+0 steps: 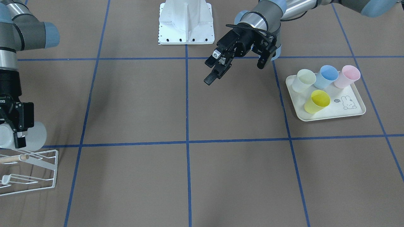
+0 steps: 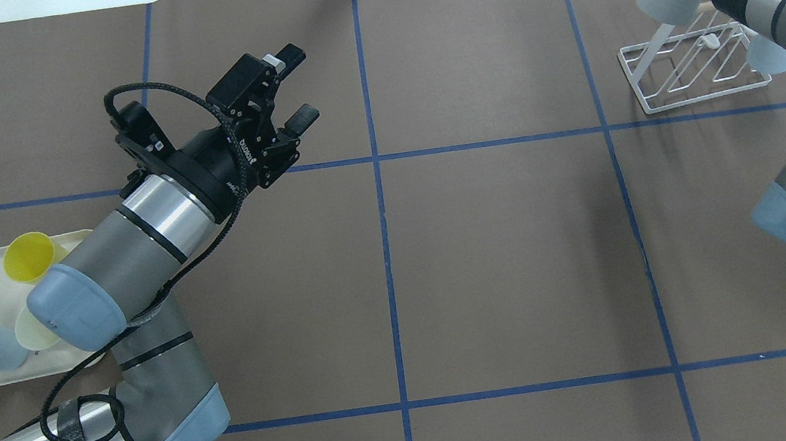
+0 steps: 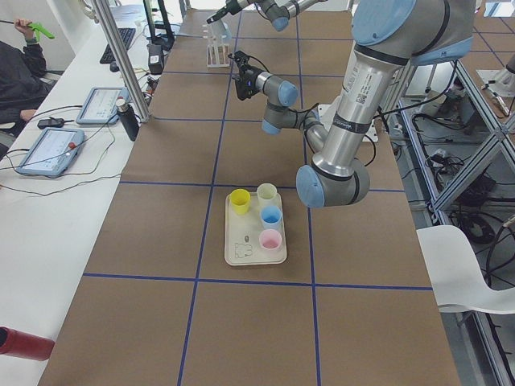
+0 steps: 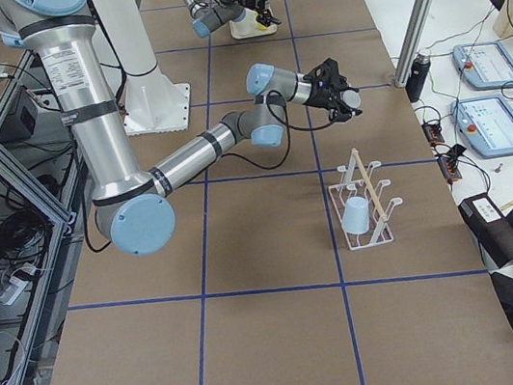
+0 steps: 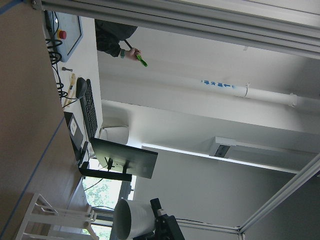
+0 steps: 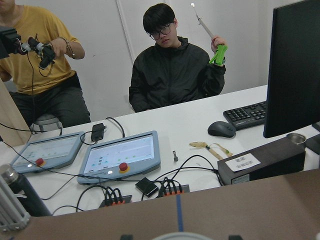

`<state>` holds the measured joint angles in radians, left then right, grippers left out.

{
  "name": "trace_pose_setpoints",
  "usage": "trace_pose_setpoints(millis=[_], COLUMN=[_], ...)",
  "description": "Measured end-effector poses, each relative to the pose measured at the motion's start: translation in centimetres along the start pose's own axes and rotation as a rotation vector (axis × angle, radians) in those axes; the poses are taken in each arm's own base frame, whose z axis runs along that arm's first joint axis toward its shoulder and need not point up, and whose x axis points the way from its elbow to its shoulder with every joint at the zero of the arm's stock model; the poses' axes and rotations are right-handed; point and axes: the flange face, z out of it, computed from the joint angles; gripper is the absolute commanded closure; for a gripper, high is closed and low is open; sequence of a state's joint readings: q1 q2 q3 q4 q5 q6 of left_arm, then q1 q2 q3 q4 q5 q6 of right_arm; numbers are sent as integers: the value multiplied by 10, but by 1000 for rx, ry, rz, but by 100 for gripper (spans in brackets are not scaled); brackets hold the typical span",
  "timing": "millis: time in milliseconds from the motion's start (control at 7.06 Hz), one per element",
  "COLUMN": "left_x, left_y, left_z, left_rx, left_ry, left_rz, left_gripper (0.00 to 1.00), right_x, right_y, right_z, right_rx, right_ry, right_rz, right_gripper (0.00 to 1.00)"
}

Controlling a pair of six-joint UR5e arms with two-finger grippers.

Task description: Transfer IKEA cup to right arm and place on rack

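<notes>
We see R gripper (image 1: 16, 136) pinching the pale cup (image 1: 38, 135) just above the rack (image 1: 47, 170) at far right, L gripper (image 2: 298, 85) mid-table w/ fingers spread, empty.

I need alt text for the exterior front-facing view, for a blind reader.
The right arm's bulky black gripper holds a translucent white plastic cup above the white wire rack at the picture's lower left. The left arm's slim black gripper hangs open and empty mid-table; four pastel cups sit on a cream tray at far right.
</notes>
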<state>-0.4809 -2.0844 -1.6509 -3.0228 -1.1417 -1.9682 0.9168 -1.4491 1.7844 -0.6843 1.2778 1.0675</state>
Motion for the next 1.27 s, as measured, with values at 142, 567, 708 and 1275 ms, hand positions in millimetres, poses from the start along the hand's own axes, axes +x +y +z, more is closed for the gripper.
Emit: trace_pose_setpoints(millis=[142, 567, 708, 1275], left_x=[3, 2, -2, -21], left_y=[-1, -4, -6, -19], left_z=[2, 1, -1, -12], left_rx=[12, 21, 23, 36], left_ry=[-16, -30, -40, -106], left_rz=[44, 79, 90, 240], left_gripper=[0, 0, 0, 0], right_x=[28, 78, 85, 96], right_y=[9, 17, 19, 28], right_z=[-2, -10, -9, 2], right_rx=[7, 0, -4, -14], right_ry=[59, 141, 154, 186], right_rz=[-99, -197, -207, -243], right_gripper=[100, 100, 100, 100])
